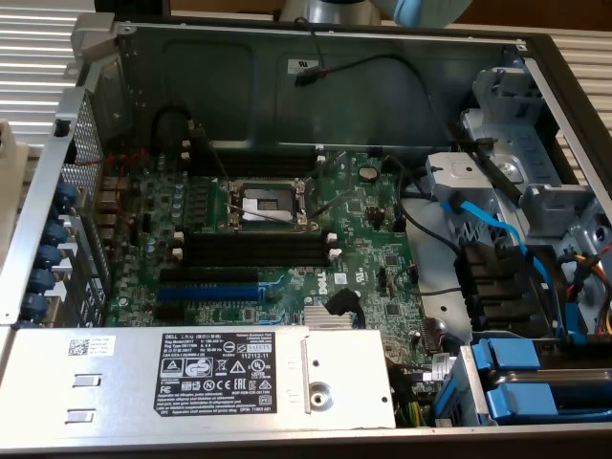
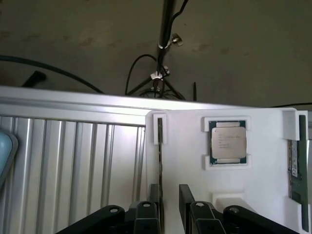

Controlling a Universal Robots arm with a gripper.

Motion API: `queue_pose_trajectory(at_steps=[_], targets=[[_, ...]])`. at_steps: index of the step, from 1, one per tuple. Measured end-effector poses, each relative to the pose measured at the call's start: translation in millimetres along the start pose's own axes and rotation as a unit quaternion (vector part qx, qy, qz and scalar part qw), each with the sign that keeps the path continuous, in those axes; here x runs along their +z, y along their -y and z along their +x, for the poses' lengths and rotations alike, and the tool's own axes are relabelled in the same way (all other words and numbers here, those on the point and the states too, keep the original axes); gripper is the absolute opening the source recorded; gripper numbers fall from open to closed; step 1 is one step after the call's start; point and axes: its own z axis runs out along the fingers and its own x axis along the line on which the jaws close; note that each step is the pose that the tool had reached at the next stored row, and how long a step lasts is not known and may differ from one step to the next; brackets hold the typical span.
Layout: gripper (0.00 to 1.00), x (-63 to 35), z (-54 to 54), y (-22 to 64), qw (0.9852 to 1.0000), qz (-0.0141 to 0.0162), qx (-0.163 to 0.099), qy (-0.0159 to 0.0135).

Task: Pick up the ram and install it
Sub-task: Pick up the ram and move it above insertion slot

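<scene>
The ram [image 2: 160,146] stands on edge in a narrow groove of a white tray [image 2: 263,195], seen as a thin dark strip. My gripper [image 2: 169,195] is open over it. The strip runs between the two black fingers [image 2: 185,197], apart from that one and close beside the other. A second green stick [image 2: 295,165] lies along the tray's right side. In the exterior view the open computer case shows the motherboard with bare black memory slots [image 1: 256,247] with white end clips beside the processor socket [image 1: 264,203].
A processor chip [image 2: 227,143] sits in a square pocket of the tray. Ribbed metal surface [image 2: 73,161] adjoins the tray. In the case, a blue expansion slot [image 1: 210,278], a grey power supply [image 1: 229,378], loose cables [image 1: 430,239] and blue drive bays [image 1: 535,382] surround the board.
</scene>
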Motion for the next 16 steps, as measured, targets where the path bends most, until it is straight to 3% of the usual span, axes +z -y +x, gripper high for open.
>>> queue_pose_trajectory(at_steps=[9, 16], targets=[[0.31, 16.4, 0.4, 0.0, 1.0000, 0.0000, 0.000, 0.0000], [0.31, 22.7, 0.1, -8.0, 1.0000, 0.0001, 0.000, 0.0002]])
